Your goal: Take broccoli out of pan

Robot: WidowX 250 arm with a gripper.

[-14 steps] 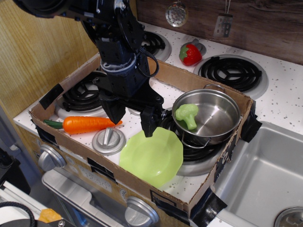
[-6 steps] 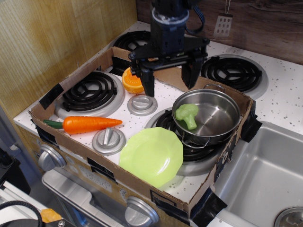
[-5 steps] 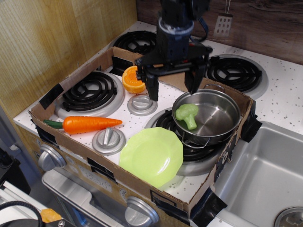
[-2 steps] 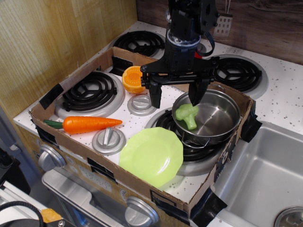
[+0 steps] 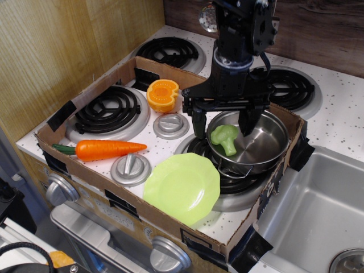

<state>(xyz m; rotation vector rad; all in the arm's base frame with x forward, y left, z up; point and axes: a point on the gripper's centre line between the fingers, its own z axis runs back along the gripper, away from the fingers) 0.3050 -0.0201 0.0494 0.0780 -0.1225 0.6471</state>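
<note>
The pale-green broccoli [image 5: 224,137] lies inside the shiny steel pan [image 5: 266,149], against its left wall. The pan sits on the front right burner inside the cardboard box. My black gripper [image 5: 223,126] is open and hangs over the left part of the pan, straddling the broccoli. Its left finger [image 5: 198,120] is just outside the pan's left rim. Its right finger [image 5: 248,119] is over the pan's inside. Nothing is held.
A lime-green plate [image 5: 182,187] lies in front of the pan. A carrot [image 5: 102,149], two grey knob discs [image 5: 131,169] and an orange half [image 5: 162,94] lie in the cardboard box [image 5: 79,168]. A sink [image 5: 318,210] is at the right.
My gripper has moved from the box's left, over the back, then right and down to the pan. It stays open. The broccoli and pan have not moved.
</note>
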